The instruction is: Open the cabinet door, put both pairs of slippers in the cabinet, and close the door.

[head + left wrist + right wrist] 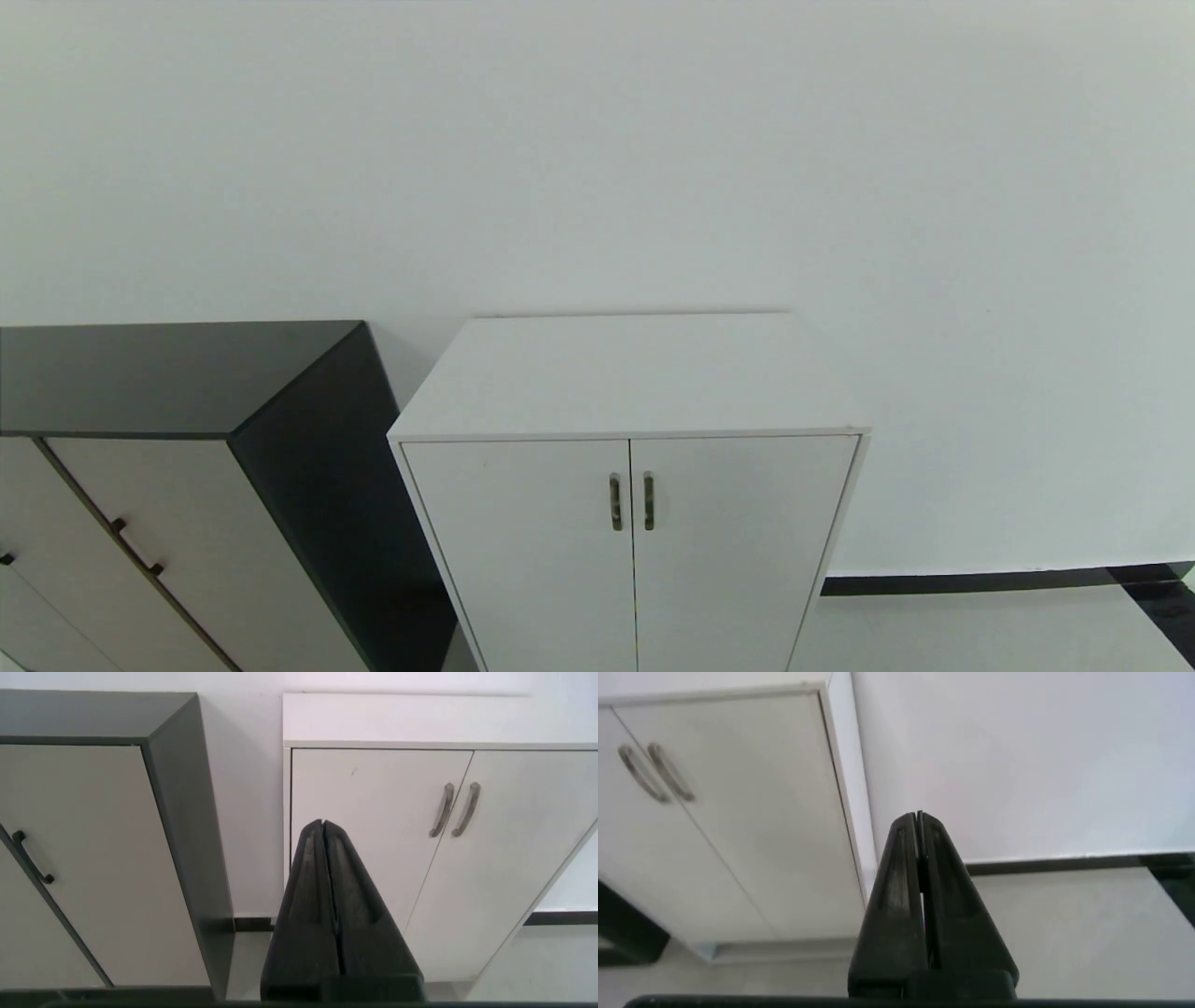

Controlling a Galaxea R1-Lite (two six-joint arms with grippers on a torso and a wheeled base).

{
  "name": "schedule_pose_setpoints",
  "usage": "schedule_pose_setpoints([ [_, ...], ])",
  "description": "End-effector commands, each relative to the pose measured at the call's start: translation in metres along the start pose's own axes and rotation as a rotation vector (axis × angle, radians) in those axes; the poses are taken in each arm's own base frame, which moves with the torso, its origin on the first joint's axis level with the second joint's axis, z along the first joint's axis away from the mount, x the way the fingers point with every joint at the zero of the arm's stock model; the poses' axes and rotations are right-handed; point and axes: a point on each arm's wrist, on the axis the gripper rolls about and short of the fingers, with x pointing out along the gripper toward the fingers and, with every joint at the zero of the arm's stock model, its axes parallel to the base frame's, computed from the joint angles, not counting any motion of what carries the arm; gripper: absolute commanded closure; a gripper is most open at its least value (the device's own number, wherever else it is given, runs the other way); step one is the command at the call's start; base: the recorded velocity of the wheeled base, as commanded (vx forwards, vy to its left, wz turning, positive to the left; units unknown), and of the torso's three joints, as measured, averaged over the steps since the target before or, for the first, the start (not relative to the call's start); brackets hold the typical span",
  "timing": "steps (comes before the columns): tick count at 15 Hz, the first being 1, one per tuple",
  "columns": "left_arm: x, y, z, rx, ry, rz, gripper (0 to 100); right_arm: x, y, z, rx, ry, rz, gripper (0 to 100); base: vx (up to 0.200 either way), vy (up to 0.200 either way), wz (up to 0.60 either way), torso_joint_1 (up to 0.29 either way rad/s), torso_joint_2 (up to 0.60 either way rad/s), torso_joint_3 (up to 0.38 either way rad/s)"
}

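Observation:
A white two-door cabinet [630, 392] stands against the wall, both doors shut. Two metal bar handles [631, 501] sit side by side at the middle seam. In the left wrist view my left gripper [322, 826] is shut with nothing in it, held back from the cabinet's left door [374, 831], with the handles [455, 810] off to one side. My right gripper [919, 819] is shut and empty too, in front of the cabinet's right side [845, 793] near the wall, with the handles [656, 773] farther off.
A black cabinet [168, 383] with pale doors and dark handles stands close on the left of the white one. A black baseboard [990, 582] runs along the white wall. Light floor [980, 635] lies open to the right of the cabinet.

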Motion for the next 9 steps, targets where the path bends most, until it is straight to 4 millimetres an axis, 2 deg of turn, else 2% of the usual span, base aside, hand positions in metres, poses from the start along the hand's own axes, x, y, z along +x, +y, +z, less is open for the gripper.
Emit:
schedule_pose_setpoints([
  [1,0.0,0.0,0.0,0.0,0.0,0.0,100,-0.0058,-0.0002,-0.002,0.008,-0.077,-0.013,100,0.0,0.0,0.0,0.0,0.0,0.0],
  [9,0.0,0.0,0.0,0.003,0.0,0.0,100,-0.0087,0.0001,-0.0034,0.014,-0.112,-0.023,100,0.0,0.0,0.0,0.0,0.0,0.0],
])
